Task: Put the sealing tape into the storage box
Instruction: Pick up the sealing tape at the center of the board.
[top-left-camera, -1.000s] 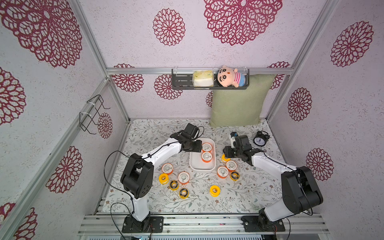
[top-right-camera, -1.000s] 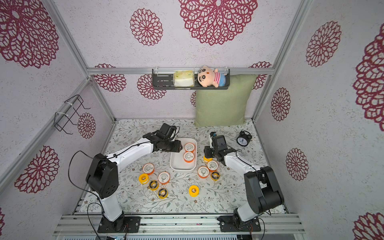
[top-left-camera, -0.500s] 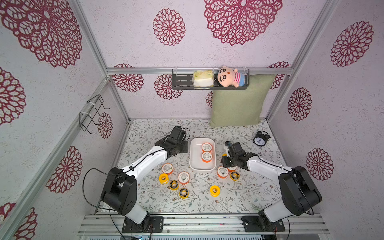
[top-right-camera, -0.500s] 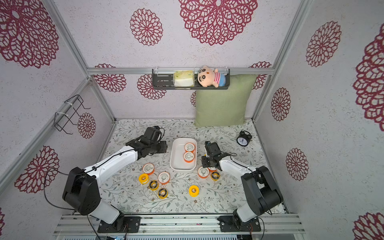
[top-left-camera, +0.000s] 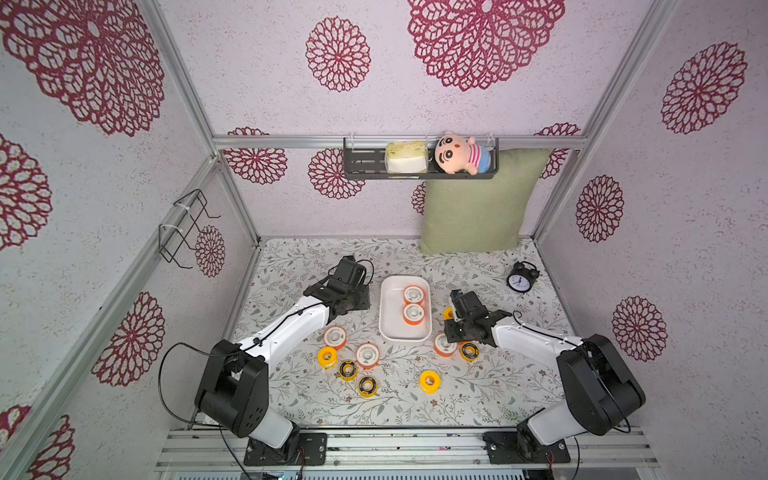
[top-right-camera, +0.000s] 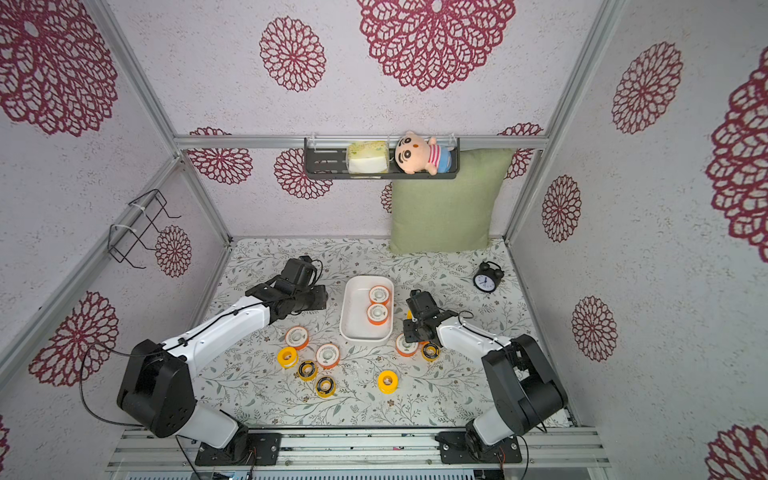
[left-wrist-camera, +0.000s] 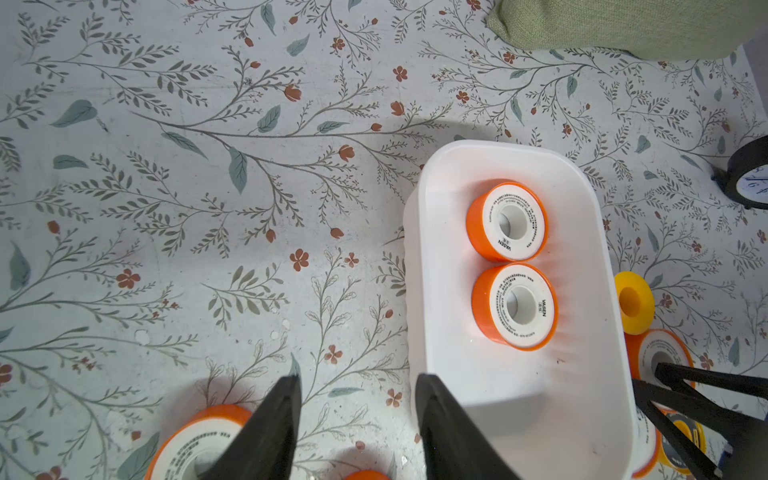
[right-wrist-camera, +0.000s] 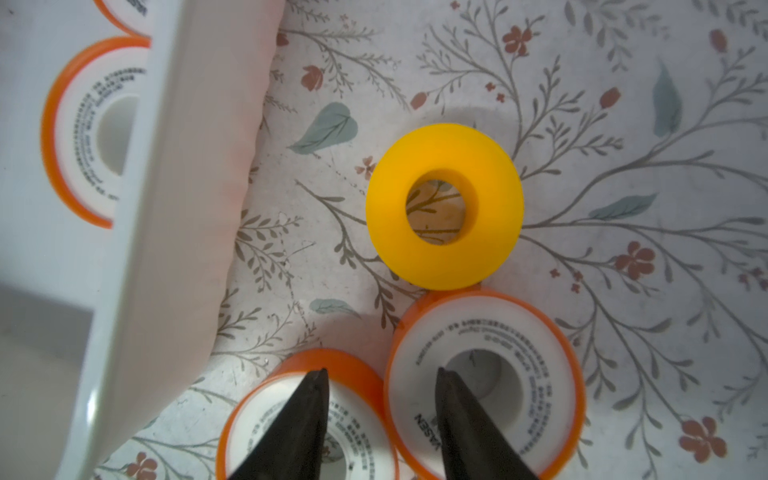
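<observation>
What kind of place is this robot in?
Probably a mock home room built as a robot test booth: silver aluminium frame posts hold flower-patterned wallpaper panels, with a green fabric pillow and plush doll as decor.

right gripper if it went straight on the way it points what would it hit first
Likely orange spools: one tip of the right gripper is over the spool nearer the box, beside the box; one is over its neighbour. The yellow spool lies beyond. Depth is unclear.
</observation>
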